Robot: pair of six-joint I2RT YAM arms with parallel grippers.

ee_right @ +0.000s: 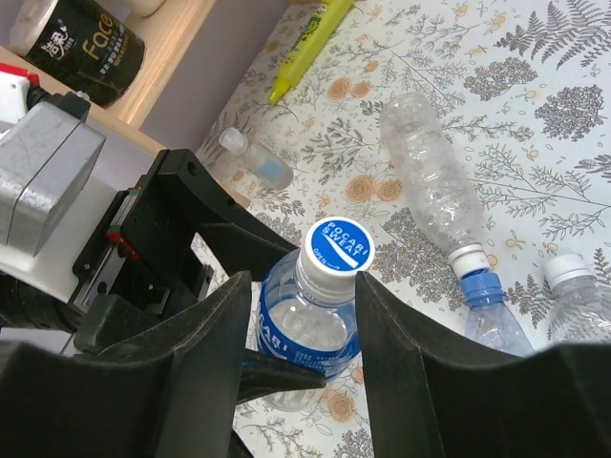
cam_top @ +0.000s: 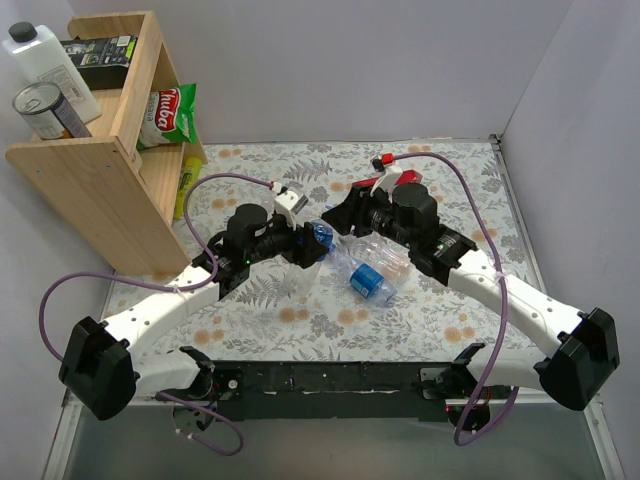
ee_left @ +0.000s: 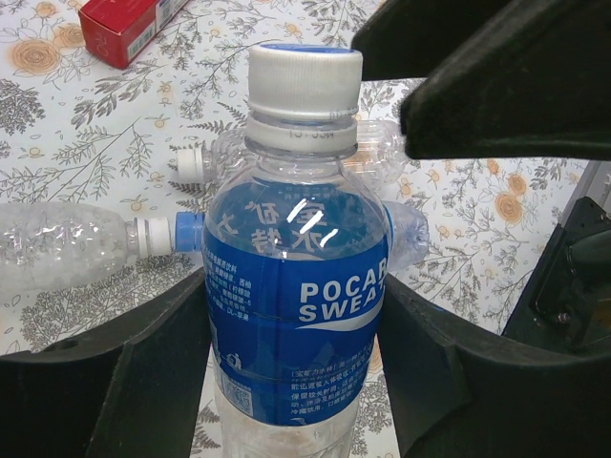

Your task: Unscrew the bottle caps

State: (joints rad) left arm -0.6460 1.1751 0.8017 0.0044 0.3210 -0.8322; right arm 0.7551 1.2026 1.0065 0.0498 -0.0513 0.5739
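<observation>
On top of the Pocari Sweat bottle (ee_left: pixel 286 286) I see its white cap (ee_right: pixel 336 250), sitting just beyond the spread fingers of the right gripper (ee_right: pixel 305 282), which do not clamp it. The left gripper (ee_left: pixel 291 329) grips this bottle's label from both sides.

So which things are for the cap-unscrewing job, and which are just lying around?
For the job: the held bottle and its white cap, the left fingers around it, the right fingers by the cap, the spare bottles lying flat.

Just lying about: red box, yellow pen, wooden shelf, tin can, white jug, green bag.
</observation>
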